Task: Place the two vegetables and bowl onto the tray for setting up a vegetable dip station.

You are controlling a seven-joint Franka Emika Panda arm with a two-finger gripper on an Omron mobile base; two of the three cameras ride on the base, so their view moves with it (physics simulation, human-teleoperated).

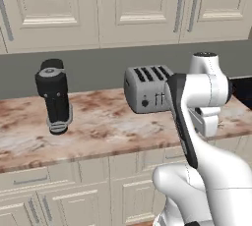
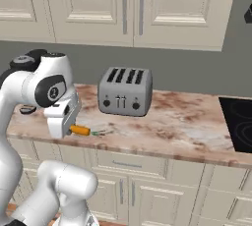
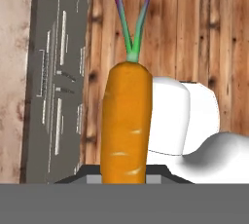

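My gripper (image 3: 124,176) is shut on the carrot (image 3: 125,121), a slim orange vegetable whose green stalks point away from the hand. In the right base view the gripper (image 2: 73,128) hangs over the counter's front edge at the left, and the carrot (image 2: 80,130) sticks out of it sideways to the right, above the floor in front of the counter (image 2: 172,122). In the hand view the floor and cabinet fronts lie behind the carrot. The other vegetable, the bowl and the tray are out of view.
A silver four-slot toaster (image 2: 125,92) (image 1: 147,90) stands at the back of the counter. A black upright appliance (image 1: 53,97) stands to the left. A dark cooktop (image 2: 239,122) lies at the right. Wall cabinets hang above.
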